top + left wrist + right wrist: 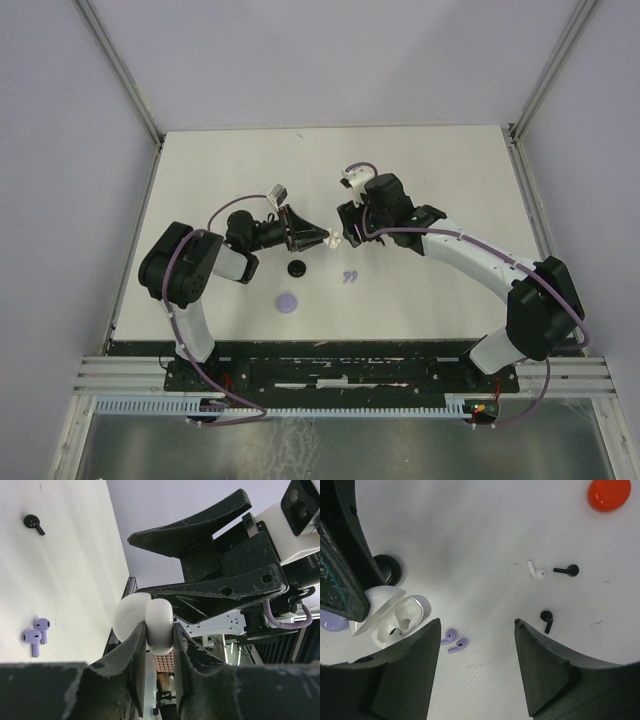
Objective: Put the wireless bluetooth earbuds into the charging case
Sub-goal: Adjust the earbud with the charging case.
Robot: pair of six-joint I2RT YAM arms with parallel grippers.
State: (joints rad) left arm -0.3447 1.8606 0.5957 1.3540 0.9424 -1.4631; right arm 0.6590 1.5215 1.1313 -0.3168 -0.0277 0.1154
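Observation:
My left gripper [159, 628] is shut on the white charging case [160, 641] and holds it above the table, its lid [131, 616] swung open. In the right wrist view the open case [402, 616] sits at the left with a white earbud [394, 633] in one socket. My right gripper [476, 625] hangs open and empty just beside the case [334, 238]. On the table lie two lavender earbuds [453, 641], a loose white earbud [537, 572] and two black earbuds [567, 570] [546, 618].
A red disc [608, 493] lies at the far right of the right wrist view. A black disc [298, 268] and a lavender disc [288, 301] sit on the table under the left arm. The right gripper's fingers [192, 532] hang close beside the case.

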